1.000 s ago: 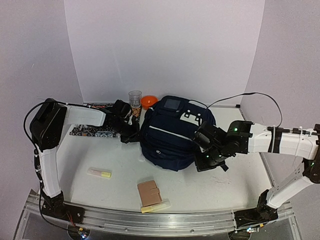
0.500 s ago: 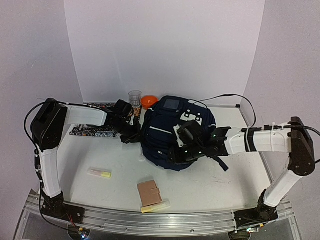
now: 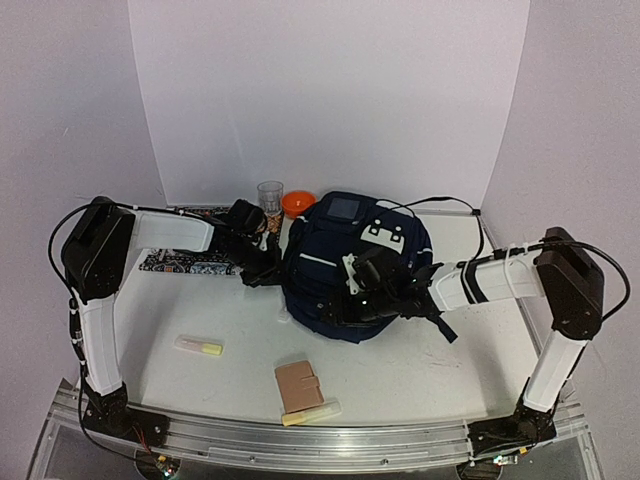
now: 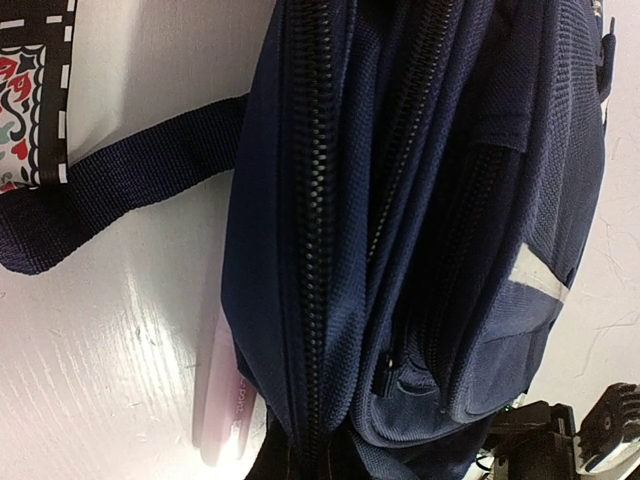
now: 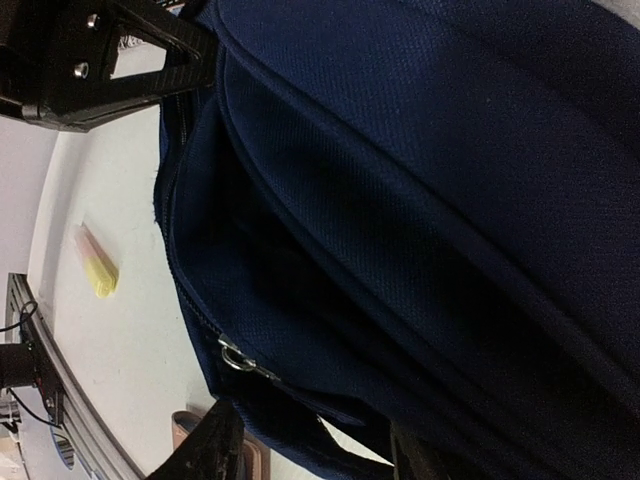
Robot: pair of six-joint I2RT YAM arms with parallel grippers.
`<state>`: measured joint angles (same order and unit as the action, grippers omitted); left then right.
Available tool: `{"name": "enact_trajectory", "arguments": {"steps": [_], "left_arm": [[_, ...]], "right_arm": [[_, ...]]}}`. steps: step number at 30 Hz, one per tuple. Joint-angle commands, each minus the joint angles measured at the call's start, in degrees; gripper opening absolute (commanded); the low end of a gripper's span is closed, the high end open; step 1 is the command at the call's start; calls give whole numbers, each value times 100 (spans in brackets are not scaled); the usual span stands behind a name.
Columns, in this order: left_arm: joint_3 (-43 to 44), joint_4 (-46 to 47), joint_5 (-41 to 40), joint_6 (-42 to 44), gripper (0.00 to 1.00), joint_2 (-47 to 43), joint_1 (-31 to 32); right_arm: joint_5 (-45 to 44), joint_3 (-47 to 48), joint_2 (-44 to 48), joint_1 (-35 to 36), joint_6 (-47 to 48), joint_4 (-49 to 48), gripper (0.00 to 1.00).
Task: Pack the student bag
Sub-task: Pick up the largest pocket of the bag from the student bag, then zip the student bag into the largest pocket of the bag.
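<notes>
Rail (image 3: 300, 438) edges the near side of the worktop (image 3: 450, 370); just behind it a yellow highlighter (image 3: 311, 413) lies beside a brown wallet (image 3: 299, 384), with a pink-and-yellow highlighter (image 3: 199, 346) well apart to the left and bare white surface around them. Mid-worktop sits the student bag (image 3: 335, 255), the left gripper (image 3: 264, 270) closed at its left side near a patterned mat (image 3: 185, 262), though whether it pinches fabric I cannot tell, and the right gripper (image 3: 352, 292) is over the bag's front, jaws parted. Behind the bag, near the white backdrop (image 3: 330, 90), stand a clear cup (image 3: 270, 195) and an orange bowl (image 3: 297, 203).
</notes>
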<state>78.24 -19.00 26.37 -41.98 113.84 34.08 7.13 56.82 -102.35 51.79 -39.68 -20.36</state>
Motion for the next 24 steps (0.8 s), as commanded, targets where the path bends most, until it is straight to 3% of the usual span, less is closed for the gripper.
{"name": "enact_trajectory", "arguments": {"steps": [1,5,11,13,17,24], "left_arm": [[248,364,149,5,0,42,143],[270,371,154,-17,0,101,230],[237,375,56,15,0,56,239],[235,370,-4,38,0,36,239],[269,366,-143,121,0,44,223],[286,103,-551,442,0,60,-28]], "right_arm": [[78,-95,-166,-20,-92,-304,51],[53,-12,-257,-20,-19,-411,45],[-31,-44,-72,-20,117,-331,8],[-104,-131,129,-21,187,-195,0],[-533,-288,747,-43,398,565,0],[-1505,-317,1610,-281,858,2897,0]]}}
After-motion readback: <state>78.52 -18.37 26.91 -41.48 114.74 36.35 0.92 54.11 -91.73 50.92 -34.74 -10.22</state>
